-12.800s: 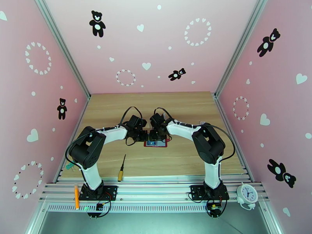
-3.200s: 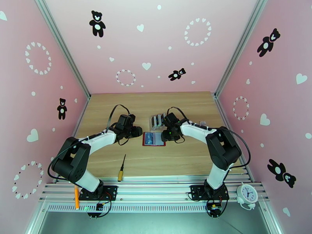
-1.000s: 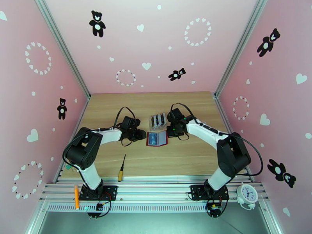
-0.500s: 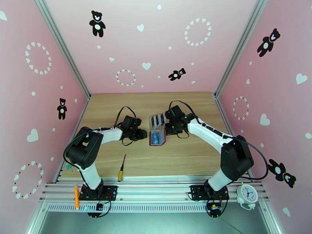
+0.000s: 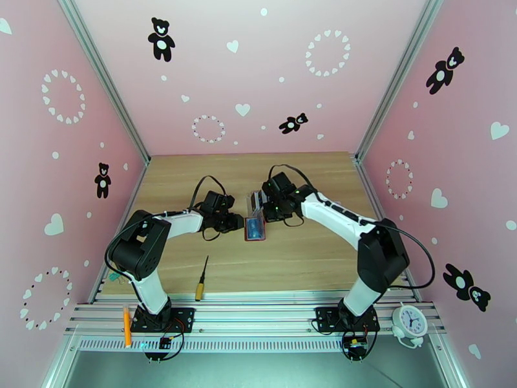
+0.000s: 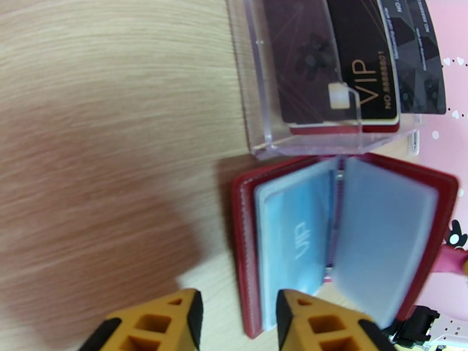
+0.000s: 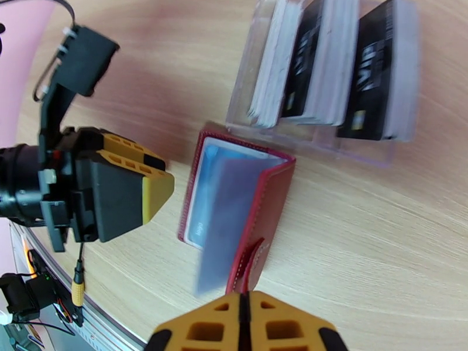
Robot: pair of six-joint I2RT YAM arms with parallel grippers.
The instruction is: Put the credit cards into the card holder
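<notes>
The red card holder (image 7: 275, 194) stands half-folded on the table (image 5: 310, 260) beside the clear rack (image 6: 251, 112), a teal card (image 6: 295, 235) inside. The left end effector (image 6: 237, 323) gapes across its edge, while the right end effector (image 7: 245, 314), pressed together, sits at the snap tab. Released carelessly, the raised cover could spring back open.

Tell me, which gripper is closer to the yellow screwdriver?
Left. The left gripper hovers just past the screwdriver; the right gripper is farther, across the red wallet.

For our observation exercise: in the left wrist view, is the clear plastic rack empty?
No, the clear rack holds several dark cards, one marked VIP.
</notes>
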